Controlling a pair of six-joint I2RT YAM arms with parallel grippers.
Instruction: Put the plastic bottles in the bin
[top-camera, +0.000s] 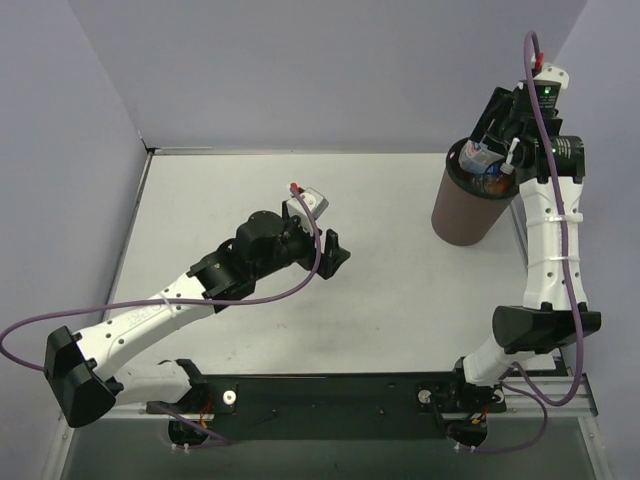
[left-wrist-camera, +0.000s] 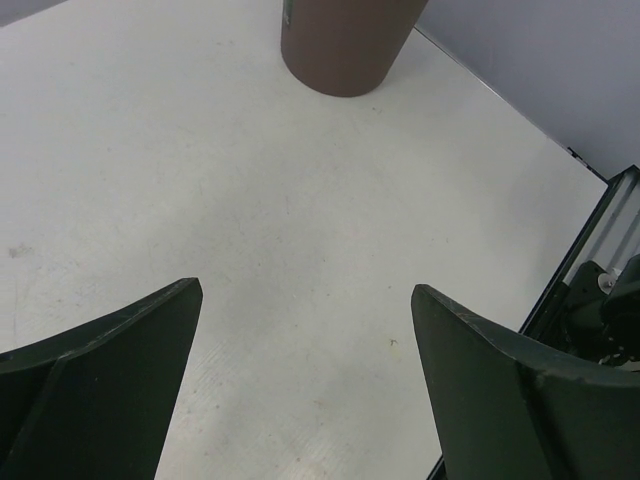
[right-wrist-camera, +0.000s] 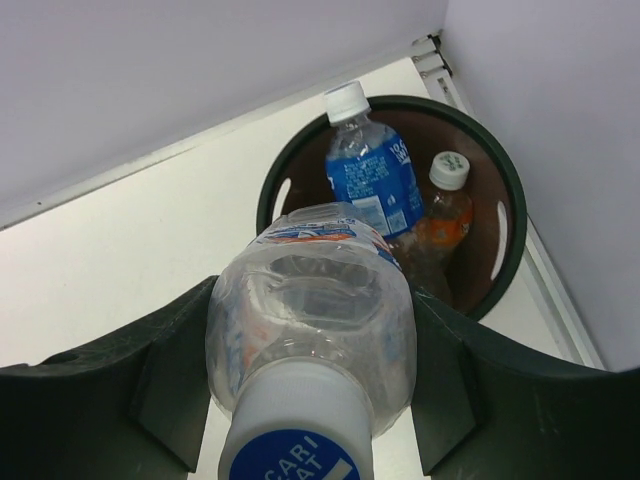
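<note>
The brown bin (top-camera: 468, 208) stands at the back right of the table; its base shows in the left wrist view (left-wrist-camera: 343, 45). My right gripper (top-camera: 497, 150) is shut on a clear white-blue labelled bottle (right-wrist-camera: 312, 335) with a white and blue cap, held above the bin's dark rim (right-wrist-camera: 512, 200). Inside the bin lie a blue-labelled bottle (right-wrist-camera: 372, 175) with a white cap and an orange bottle (right-wrist-camera: 443, 215). My left gripper (left-wrist-camera: 305, 300) is open and empty over the bare table, near its middle (top-camera: 333, 252). The plain clear bottle is not in view.
The grey walls enclose the table at the left, back and right. A black rail (top-camera: 330, 395) with the arm bases runs along the near edge. The table's right edge and a metal frame (left-wrist-camera: 600, 250) show in the left wrist view.
</note>
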